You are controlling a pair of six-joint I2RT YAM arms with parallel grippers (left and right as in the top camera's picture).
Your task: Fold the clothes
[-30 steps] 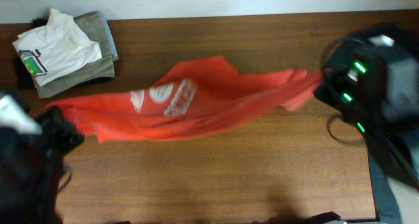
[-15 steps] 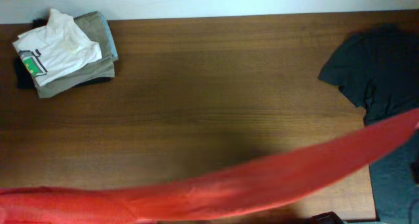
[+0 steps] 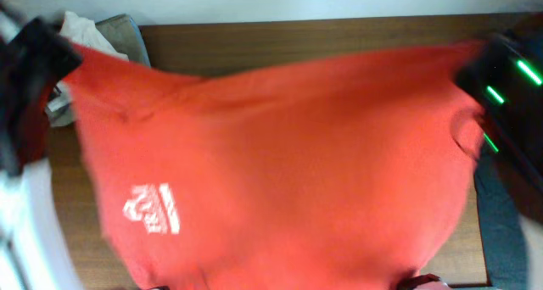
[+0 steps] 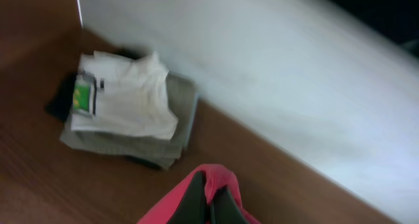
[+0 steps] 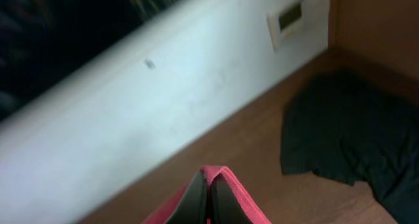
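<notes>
**Overhead view.** The large red-orange cloth T-shirt (image 3: 288, 154) hangs spread wide above the brown wooden table (image 3: 254, 37) and covers most of it. White printed lettering (image 3: 153, 209) sits low on the shirt's left side. The upper left corner of the T-shirt runs to the left gripper (image 3: 38, 57), and the upper right corner runs to the right gripper (image 3: 492, 69). Both grippers are motion-blurred here, so their grip cannot be read from this view. A folded white cloth garment (image 3: 81, 23) and a khaki cloth garment (image 3: 127, 27) show at the far left corner of the table, just past the shirt's edge.

**Left wrist view.** The left gripper's dark fingers (image 4: 196, 204) are pressed together on a fold of the T-shirt, and the cloth bulges above the tips. The white garment lies on the khaki garment with a black cloth garment (image 4: 59, 99) beneath. This stack is well apart from the gripper and near the white wall (image 4: 275, 73).

**Right wrist view.** The right gripper is likewise clamped on a fold of the T-shirt. A dark navy cloth garment (image 5: 347, 132) lies flat on the table to the right, apart from the gripper. What appears to be a small wall plate (image 5: 290, 18) sits on the wall above it.
</notes>
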